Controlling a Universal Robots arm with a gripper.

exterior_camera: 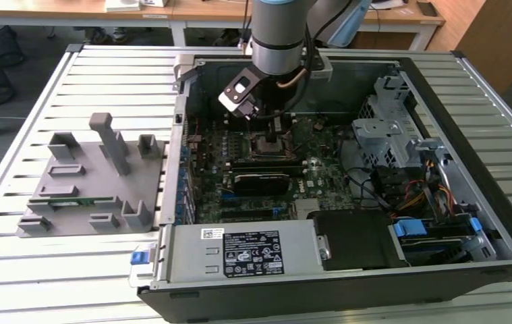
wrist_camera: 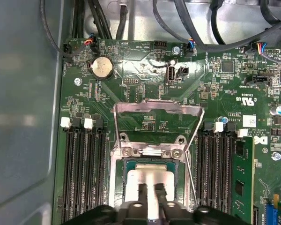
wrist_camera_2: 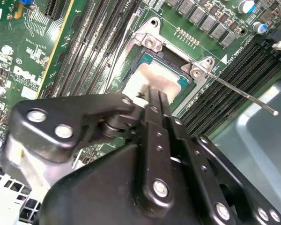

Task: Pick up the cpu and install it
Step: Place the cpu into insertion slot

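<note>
The cpu [wrist_camera: 150,174] lies flat in the socket [wrist_camera: 116,183], directly under the claw [wrist_camera: 152,190]. The claw's two fingers are narrow, almost together over the chip's metal top, clasping nothing. The socket sits in the open case [exterior_camera: 346,297], its load plate [wrist_camera: 157,110] flipped up; at the exterior view's left, a grey holder [exterior_camera: 35,226] carries a green memory stick [exterior_camera: 71,200].

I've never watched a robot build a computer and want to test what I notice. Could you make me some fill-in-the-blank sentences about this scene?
1. The gripper is directly over the cpu, which sits inside the square ___ frame on the green board.
2. The metal cover plate hinged beside the cpu is flipped ___.
3. The grey holder lies outside the computer case, at the exterior view's ___.

Missing words: socket; open; left.
</note>
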